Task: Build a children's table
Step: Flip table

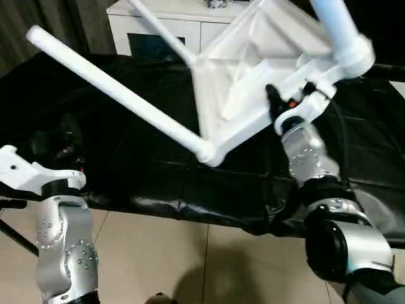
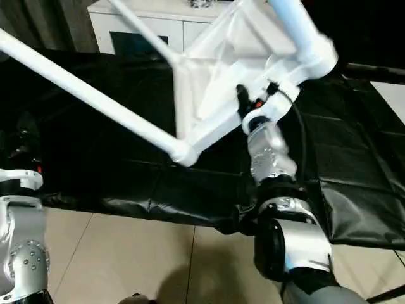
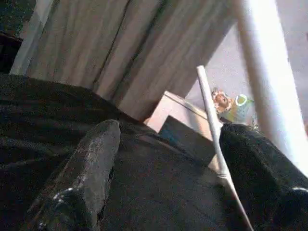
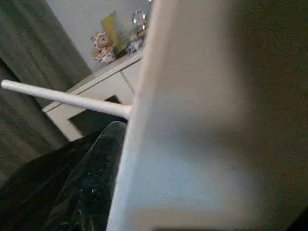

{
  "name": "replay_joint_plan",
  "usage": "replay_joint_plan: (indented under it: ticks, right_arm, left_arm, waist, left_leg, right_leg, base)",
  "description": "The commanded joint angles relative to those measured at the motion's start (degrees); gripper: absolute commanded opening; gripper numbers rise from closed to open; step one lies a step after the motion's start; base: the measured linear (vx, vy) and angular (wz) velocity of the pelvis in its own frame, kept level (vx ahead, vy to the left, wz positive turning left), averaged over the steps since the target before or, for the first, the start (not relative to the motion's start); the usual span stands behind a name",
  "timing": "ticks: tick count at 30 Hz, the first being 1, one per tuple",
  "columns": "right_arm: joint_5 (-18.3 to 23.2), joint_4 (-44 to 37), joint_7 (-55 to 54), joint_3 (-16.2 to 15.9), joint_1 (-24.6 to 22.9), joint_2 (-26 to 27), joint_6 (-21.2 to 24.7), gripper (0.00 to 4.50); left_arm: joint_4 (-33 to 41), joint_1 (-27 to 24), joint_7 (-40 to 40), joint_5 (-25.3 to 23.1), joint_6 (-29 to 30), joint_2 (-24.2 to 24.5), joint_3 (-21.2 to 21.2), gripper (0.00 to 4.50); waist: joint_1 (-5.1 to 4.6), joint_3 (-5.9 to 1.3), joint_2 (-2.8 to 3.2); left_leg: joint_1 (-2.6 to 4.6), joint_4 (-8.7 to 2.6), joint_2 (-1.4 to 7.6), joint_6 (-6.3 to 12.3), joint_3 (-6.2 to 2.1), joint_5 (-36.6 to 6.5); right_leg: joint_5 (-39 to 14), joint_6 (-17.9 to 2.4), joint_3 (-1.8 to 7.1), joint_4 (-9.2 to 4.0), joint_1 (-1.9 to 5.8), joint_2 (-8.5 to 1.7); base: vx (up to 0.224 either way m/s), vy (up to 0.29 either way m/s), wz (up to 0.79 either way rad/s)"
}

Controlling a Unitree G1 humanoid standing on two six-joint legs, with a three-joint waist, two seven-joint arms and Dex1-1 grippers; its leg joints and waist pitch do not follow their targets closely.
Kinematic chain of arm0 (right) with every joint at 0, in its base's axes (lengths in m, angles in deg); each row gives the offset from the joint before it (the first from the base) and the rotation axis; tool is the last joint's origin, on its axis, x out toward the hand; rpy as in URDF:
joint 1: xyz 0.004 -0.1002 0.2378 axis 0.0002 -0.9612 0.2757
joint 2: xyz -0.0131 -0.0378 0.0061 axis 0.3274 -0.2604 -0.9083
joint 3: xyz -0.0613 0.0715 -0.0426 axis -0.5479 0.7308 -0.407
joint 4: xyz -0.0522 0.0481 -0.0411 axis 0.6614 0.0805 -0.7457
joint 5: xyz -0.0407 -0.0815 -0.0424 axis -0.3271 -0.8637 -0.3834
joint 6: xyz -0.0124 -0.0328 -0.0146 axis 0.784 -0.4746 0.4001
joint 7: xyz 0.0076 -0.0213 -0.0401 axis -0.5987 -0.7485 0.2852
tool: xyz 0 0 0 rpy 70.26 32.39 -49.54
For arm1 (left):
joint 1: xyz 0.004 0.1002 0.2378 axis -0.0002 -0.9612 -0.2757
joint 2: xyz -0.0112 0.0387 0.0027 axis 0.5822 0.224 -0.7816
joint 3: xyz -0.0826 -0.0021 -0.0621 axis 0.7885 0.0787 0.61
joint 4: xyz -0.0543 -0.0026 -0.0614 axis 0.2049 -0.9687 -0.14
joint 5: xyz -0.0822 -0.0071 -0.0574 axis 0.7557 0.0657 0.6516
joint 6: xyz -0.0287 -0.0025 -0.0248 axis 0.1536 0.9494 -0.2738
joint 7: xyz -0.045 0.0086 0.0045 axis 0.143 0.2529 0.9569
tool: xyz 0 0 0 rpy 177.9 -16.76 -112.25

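Black sheet [image 1: 145,152], white cabinet [image 1: 158,25], perhaps trinkets [image 3: 230,105]

One white tabletop [image 1: 247,82] shows, with three white tube legs [image 1: 120,95] visible on it. One black sheet [image 1: 126,158] lies beneath, and one white cabinet [image 1: 164,25] stands far behind.

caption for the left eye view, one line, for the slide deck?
Right gripper clamps the rim of the tilted white tabletop, three legs already socketed, above the black sheet; left gripper holds nothing.
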Motion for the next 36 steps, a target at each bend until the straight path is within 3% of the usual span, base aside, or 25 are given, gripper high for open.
replay_joint_plan:
  ticks: [1,3,4,7,8,10,16,19,20,21,24,25,26,29,31,33,35,36]
  right_arm:
    - [-6.74,-4.39,-2.04,-4.76,-1.22,-2.75,3.04,2.14]
    - [-12.02,-9.75,-3.64,-8.84,-2.90,-4.13,5.41,2.13]
    - [-12.09,-9.88,-3.70,-8.89,-2.93,-4.14,5.47,2.13]
    - [-16.80,-17.42,-6.69,-12.33,-5.31,-4.95,8.88,2.13]
    - [-17.04,-17.74,-6.86,-12.50,-5.42,-4.99,8.98,2.12]
    - [-18.87,-20.66,-8.80,-13.76,-6.51,-5.18,10.08,2.09]
    - [-22.18,-27.76,-12.62,-16.60,-9.63,-3.87,15.46,1.96]
    - [-23.44,-29.92,-13.20,-17.55,-10.58,-3.16,17.85,1.95]
    - [-24.98,-30.37,-12.39,-19.50,-10.82,-3.42,19.57,1.95]
    - [-25.77,-30.41,-10.97,-21.04,-11.18,-3.62,19.51,1.95]
    - [-26.37,-30.62,-9.24,-23.34,-12.55,-3.41,19.85,1.95]
    - [-26.37,-30.62,-9.24,-23.34,-12.55,-3.41,19.85,2.30]
    - [-26.36,-31.19,-9.66,-23.59,-13.10,-3.24,20.35,2.30]
    - [-25.74,-31.91,-9.69,-23.38,-15.13,-2.52,18.24,2.68]
    - [-25.87,-32.94,-9.83,-23.24,-17.74,-2.03,14.00,2.85]
    - [-26.13,-33.47,-9.80,-23.32,-19.30,-1.96,11.04,3.10]
    - [-26.58,-33.73,-10.28,-23.16,-21.70,-2.06,6.01,3.18]
    - [-26.58,-33.73,-10.28,-23.16,-21.70,-2.06,6.01,3.18]
  left_arm:
    - [-0.54,-0.30,-0.14,-1.06,0.50,0.22,-1.44,3.69]
    - [-0.57,-0.31,2.21,-1.73,1.14,1.10,-3.59,3.69]
    - [-0.55,-0.32,2.32,-1.77,1.18,1.15,-3.69,3.69]
    - [0.39,-1.30,10.01,-6.96,5.59,7.95,-12.08,3.69]
    - [0.43,-1.34,10.38,-7.21,5.81,8.34,-12.48,3.69]
    - [0.91,-1.44,13.35,-9.03,7.79,11.67,-15.30,3.69]
    - [3.98,-0.59,23.82,-13.97,12.87,23.22,-23.50,3.69]
    - [5.02,0.31,29.49,-17.55,13.45,29.52,-27.47,3.69]
    - [5.51,1.59,31.63,-18.83,13.21,31.53,-28.45,3.69]
    - [6.02,2.84,32.57,-18.88,13.28,32.08,-28.78,3.69]
    - [7.39,5.74,34.59,-18.42,13.75,33.46,-29.80,3.69]
    - [7.39,5.74,34.59,-18.42,13.75,33.46,-29.80,3.69]
    - [7.81,6.45,34.89,-18.47,14.18,34.00,-29.99,3.69]
    - [8.49,8.67,34.93,-18.66,14.82,34.41,-29.77,3.69]
    - [8.50,9.94,34.48,-18.87,14.93,33.97,-29.09,3.69]
    - [8.33,10.24,34.46,-18.98,14.68,33.54,-28.85,3.69]
    - [7.57,10.19,33.96,-19.89,14.15,32.98,-29.20,3.69]
    - [7.57,10.19,33.96,-19.89,14.15,32.98,-29.20,3.69]
  waist:
    - [-0.58,-3.90,-0.57]
    - [-0.73,-3.84,-0.70]
    - [-0.69,-3.89,-0.78]
    - [-0.57,-3.68,-0.60]
    - [-0.61,-3.69,-0.49]
    - [-0.99,-3.69,-0.48]
    - [-1.03,-3.73,-0.54]
    - [-1.09,-3.58,-0.35]
    - [-1.19,-3.60,-0.35]
    - [-1.24,-3.60,-0.15]
    - [-1.38,-3.56,-0.27]
    - [-1.51,-3.57,-0.33]
    - [-1.63,-3.59,-0.44]
    - [-2.24,-3.61,-0.25]
    - [-2.64,-3.78,0.04]
    - [-2.80,-4.02,-0.40]
    - [-2.83,-4.03,-0.28]
    - [-3.01,-3.90,-0.24]
  left_leg:
    - [2.08,-4.35,2.96,-1.36,-1.45,-11.18]
    - [2.04,-4.48,2.90,-2.38,-1.49,-11.69]
    - [2.08,-4.38,2.77,-2.64,-1.36,-11.72]
    - [2.38,-4.62,2.71,-3.44,-1.39,-13.45]
    - [2.42,-4.83,2.69,-4.10,-1.48,-14.44]
    - [2.59,-5.02,2.77,-5.65,-1.58,-16.25]
    - [2.66,-5.08,2.56,-6.23,-1.58,-15.15]
    - [2.72,-5.30,2.50,-6.81,-1.60,-16.78]
    - [2.77,-5.32,2.52,-7.22,-1.62,-16.93]
    - [2.86,-5.33,2.46,-7.61,-1.59,-17.09]
    - [2.89,-5.42,2.45,-8.41,-1.60,-18.25]
    - [2.79,-5.42,2.43,-8.30,-1.63,-18.04]
    - [2.69,-5.43,2.40,-8.15,-1.63,-17.65]
    - [2.47,-5.31,2.34,-7.81,-1.59,-16.05]
    - [2.42,-5.25,2.27,-8.28,-1.72,-16.39]
    - [2.33,-5.10,2.31,-7.72,-1.67,-15.61]
    - [2.23,-4.92,2.32,-7.04,-1.58,-13.86]
    - [2.16,-4.89,2.28,-6.67,-1.54,-14.03]
  right_leg:
    - [-2.29,-7.71,1.73,-4.36,1.25,-2.44]
    - [-3.21,-6.44,1.79,-4.55,1.14,-2.35]
    - [-3.92,-5.83,1.92,-4.60,1.02,-2.45]
    - [-7.25,-4.11,2.07,-5.01,0.51,-2.35]
    - [-8.51,-3.43,2.06,-5.00,0.43,-2.34]
    - [-8.33,-3.70,2.08,-4.90,0.30,-2.35]
    - [-4.15,-3.74,2.08,-4.26,0.32,-1.98]
    - [-6.68,-3.60,2.13,-4.48,0.08,-2.04]
    - [-6.78,-3.58,2.17,-4.40,0.08,-2.10]
    - [-6.89,-3.63,2.19,-4.34,-0.01,-2.05]
    - [-6.81,-4.43,2.26,-4.38,0.14,-2.30]
    - [-6.53,-4.60,2.28,-4.31,0.25,-2.34]
    - [-6.13,-4.75,2.25,-4.26,0.38,-2.30]
    - [-5.01,-5.14,2.23,-4.22,0.56,-2.29]
    - [-3.58,-5.66,2.18,-4.12,0.68,-2.15]
    - [-1.63,-6.15,2.16,-4.00,0.95,-2.14]
    - [0.35,-6.84,2.14,-3.85,0.99,-2.15]
    - [-0.06,-7.03,2.13,-3.90,1.01,-2.09]
  base:
    - [0.000,0.000,0.00]
    - [0.000,0.000,0.00]
    - [0.000,0.000,0.00]
    - [0.000,0.000,0.00]
    - [0.000,0.000,0.00]
    - [0.000,0.000,0.00]
    - [0.000,0.000,0.00]
    - [0.000,0.000,0.00]
    - [0.000,0.000,0.00]
    - [0.000,0.000,0.00]
    - [0.000,0.000,0.00]
    - [0.000,0.000,0.00]
    - [0.000,0.000,0.00]
    - [0.000,0.000,0.00]
    - [0.000,0.000,0.00]
    - [0.000,0.000,0.00]
    - [0.000,0.000,0.00]
    - [0.000,0.000,0.00]
